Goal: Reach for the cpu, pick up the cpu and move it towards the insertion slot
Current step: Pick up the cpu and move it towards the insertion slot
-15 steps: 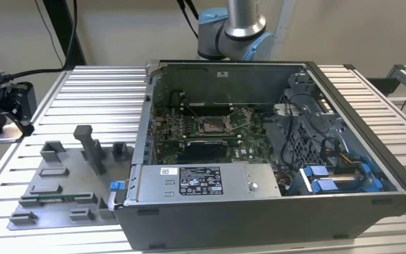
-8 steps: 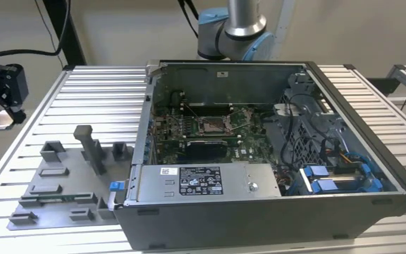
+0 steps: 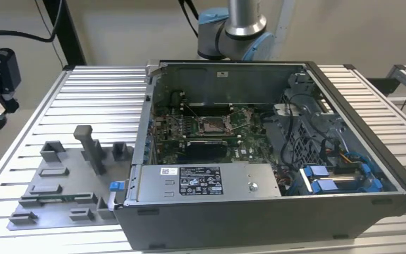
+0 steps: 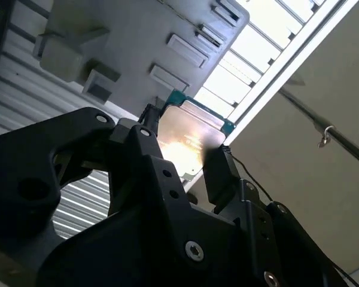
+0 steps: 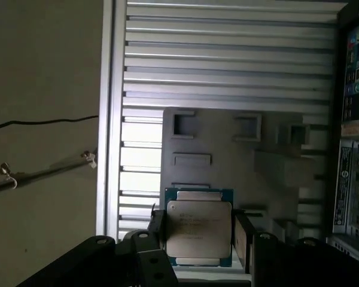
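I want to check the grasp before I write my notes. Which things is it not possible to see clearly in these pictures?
- Second wrist view: glare washes out the face of the cpu, and the body of the gripper covers part of it.
- First wrist view: shadow hides where the fingers meet the cpu's sides, and the frame edge cuts off the gripper body.
- Exterior view: the insertion slot is too small to tell whether anything sits in it.

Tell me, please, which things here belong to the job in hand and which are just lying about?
Job in hand:
- the cpu, clamped in the gripper
- the insertion slot, inside the open case

Lying about:
- grey tray
- slatted table
- silver labelled box in the case
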`<state>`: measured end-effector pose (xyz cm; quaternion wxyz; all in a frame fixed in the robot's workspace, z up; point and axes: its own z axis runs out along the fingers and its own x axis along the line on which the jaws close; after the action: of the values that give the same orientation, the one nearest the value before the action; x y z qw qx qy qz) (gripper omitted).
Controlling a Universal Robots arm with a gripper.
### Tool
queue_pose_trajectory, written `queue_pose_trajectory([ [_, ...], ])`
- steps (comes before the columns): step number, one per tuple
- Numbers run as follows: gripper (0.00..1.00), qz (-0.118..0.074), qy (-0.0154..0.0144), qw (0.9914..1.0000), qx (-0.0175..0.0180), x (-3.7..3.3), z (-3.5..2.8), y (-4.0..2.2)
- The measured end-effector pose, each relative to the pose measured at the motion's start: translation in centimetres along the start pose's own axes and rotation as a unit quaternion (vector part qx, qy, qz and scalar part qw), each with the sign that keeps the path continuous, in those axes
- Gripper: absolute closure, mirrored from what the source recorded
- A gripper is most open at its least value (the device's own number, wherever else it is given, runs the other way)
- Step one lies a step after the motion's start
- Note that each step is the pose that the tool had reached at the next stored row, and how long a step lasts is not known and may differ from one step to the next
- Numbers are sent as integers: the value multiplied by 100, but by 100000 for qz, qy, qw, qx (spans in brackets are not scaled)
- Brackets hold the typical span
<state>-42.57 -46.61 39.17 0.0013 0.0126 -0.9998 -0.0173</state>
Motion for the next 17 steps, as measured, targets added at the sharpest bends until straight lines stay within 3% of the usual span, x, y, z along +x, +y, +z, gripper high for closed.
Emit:
queue_pose_trajectory([
  [4,100,-2,-3,100000,20,0,-86,3],
  [17,100,-4,0,100000,-5,-9,-93,3],
])
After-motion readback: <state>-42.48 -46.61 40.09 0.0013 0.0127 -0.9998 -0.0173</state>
